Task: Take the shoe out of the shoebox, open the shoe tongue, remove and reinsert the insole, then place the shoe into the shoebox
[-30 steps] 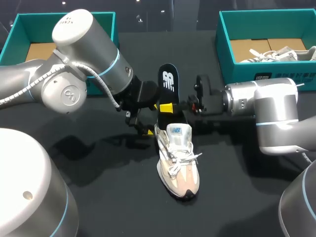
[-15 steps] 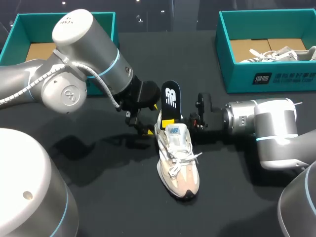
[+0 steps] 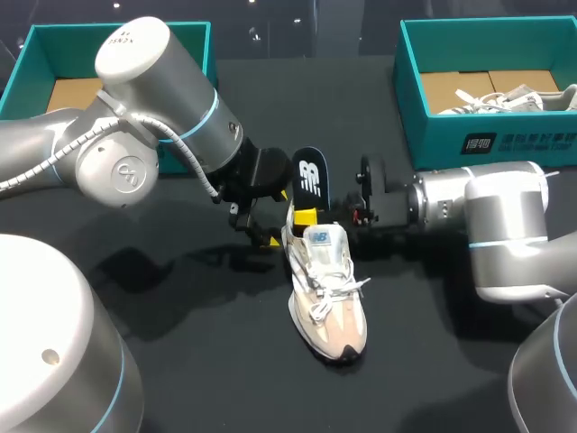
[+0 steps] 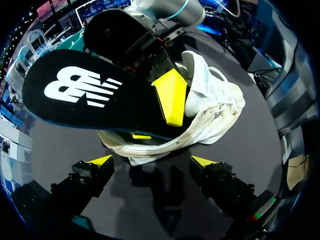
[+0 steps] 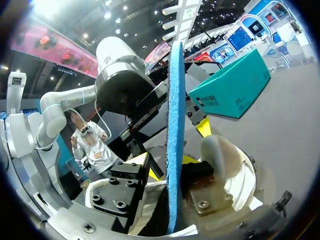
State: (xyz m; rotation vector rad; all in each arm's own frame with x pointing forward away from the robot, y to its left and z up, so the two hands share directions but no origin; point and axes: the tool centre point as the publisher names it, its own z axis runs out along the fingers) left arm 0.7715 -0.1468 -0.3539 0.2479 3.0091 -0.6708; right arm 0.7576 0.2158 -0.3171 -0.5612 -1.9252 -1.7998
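Insole (image 3: 308, 176) between part-open right jaws, toe end in shoe (image 3: 326, 289); left jaws released. Unbraced shoe could be shoved, insole buckled.

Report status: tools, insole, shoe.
Left tool open, shoe just ahead. Right tool part open around insole, its lower end inside the shoe. Nothing blocking.

white-and-pink shoe (image 3: 326, 302), black insole (image 3: 309, 178) with white logo, blue underside, teal shoeboxes (image 3: 433, 126), black table (image 3: 198, 361)

Black table (image 3: 433, 379), seemingly matte, evenly lit
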